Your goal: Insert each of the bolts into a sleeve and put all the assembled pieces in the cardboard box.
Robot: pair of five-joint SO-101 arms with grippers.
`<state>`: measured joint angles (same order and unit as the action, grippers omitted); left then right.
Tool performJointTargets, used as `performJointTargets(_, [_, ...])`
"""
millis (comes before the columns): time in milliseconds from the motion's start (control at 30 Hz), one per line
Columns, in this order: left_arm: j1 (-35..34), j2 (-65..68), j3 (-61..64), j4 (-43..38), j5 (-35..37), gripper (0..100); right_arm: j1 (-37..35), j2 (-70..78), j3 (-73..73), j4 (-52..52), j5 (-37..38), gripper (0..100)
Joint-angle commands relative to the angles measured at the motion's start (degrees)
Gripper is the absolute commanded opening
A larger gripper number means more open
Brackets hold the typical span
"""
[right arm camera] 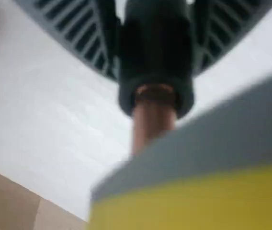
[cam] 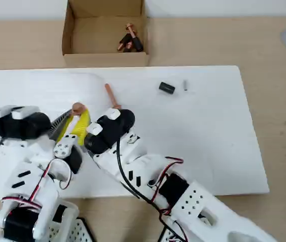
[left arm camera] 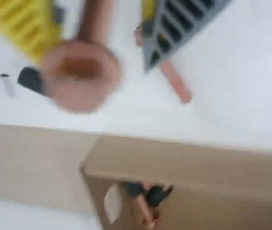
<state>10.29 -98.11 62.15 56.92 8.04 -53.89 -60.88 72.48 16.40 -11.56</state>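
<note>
My left gripper is open around a copper bolt. My right gripper is clamped around a black sleeve. The two meet just above the worktop, with the shank part-way in. To seat it cleanly, I should line up both axes and push straight, without twisting. A loose bolt and a spare sleeve lie nearby, and the cardboard box holds finished pieces.

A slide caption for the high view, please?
Left gripper is open around a bolt; another bolt and a sleeve lie loose; assembled pieces in the cardboard box.
</note>
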Motion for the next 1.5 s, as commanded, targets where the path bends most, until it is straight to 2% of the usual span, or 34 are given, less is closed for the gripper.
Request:
performJointTargets(0, [-1.6, 1.5, -2.6, 1.2, 1.4, 16, -0.3, -1.6, -4.2, -1.7, 0.4, 0.9])
performJointTargets(267, [-1.7, 8.7, -13.3, 7.6, 1.7, 20, 1.5, -1.6, -4.4, -1.8, 0.4, 0.9])
performJointTargets(400, [-1.3, 12.8, -22.0, 14.9, 1.8, 20, 7.3, -0.5, -6.5, -5.7, -0.2, 0.9])
performJointTargets(567, [-1.3, 17.4, -34.5, 24.0, 2.2, 20, 14.8, 8.3, -16.8, -6.1, -7.1, 0.9])
performJointTargets(700, [-1.6, 21.5, -44.9, 30.4, 3.8, 20, 17.8, 20.9, -33.7, 1.4, -10.5, 0.9])
performJointTargets(800, [-1.7, 25.1, -47.8, 34.7, 2.8, 19, 19.0, 32.0, -49.6, 9.1, -11.6, 0.9])
performJointTargets(1000, [-1.8, 26.3, -46.9, 36.0, -8.1, 3, 21.8, 53.6, -81.8, 18.4, -11.0, 0.9])
performJointTargets(1067, [-1.8, 26.3, -46.8, 36.0, -10.6, 0, 22.6, 60.8, -92.5, 20.6, -7.7, 0.9])
performJointTargets(1200, [-1.8, 26.2, -46.8, 36.3, -13.0, 1, 25.9, 76.4, -111.3, 20.7, -3.6, 0.9])
performJointTargets(1467, [-1.8, 26.2, -46.8, 36.4, -13.7, 1, 32.9, 107.9, -140.8, 13.8, 1.1, 0.9])
